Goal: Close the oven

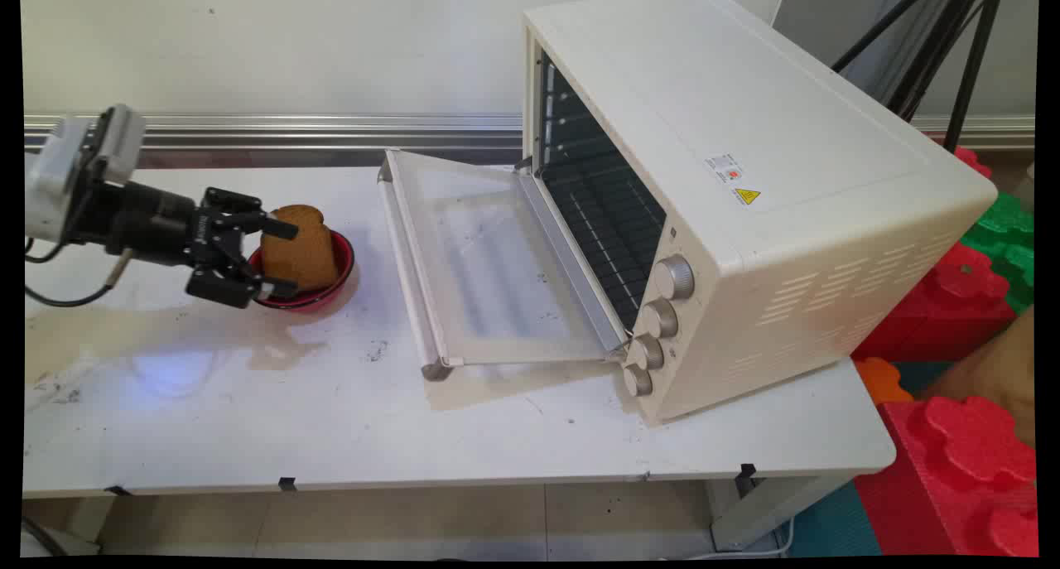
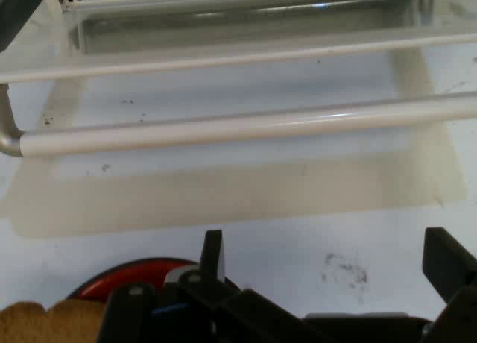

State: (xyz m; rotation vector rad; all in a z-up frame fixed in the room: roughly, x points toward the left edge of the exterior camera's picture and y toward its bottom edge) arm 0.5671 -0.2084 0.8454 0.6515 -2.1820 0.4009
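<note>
End effector: you have the black two-finger end effector (image 1: 277,258) slanting downward above the left part of the desk (image 1: 331,420), pointing toward the oven. Its fingers stand spread, both off to one side of the bread, with nothing clamped between them as far as you can see.

Nearest thing: a brown slice of bread (image 1: 300,246) stands upright in a red bowl (image 1: 341,275). The upper fingertip lies at the slice's left edge and the lower one at the bowl's near rim; whether either touches, you cannot tell.

Key relation: the bread sits just ahead of the end effector, on its oven side, and its tall axis runs up from the bowl, across the line of the fingers.

Hand view: you see the bread (image 2: 45,321) and the bowl's red rim (image 2: 141,272) low at the left, off to one side of the spread fingers (image 2: 212,253), not between them.

Oven: the cream toaster oven (image 1: 745,196) stands at the right, well apart from the bowl, with its glass door (image 1: 489,262) folded down flat toward the bowl and its handle (image 2: 238,127) facing the end effector.

Beyond the desk: red and green foam blocks (image 1: 961,461) sit at the right.
</note>
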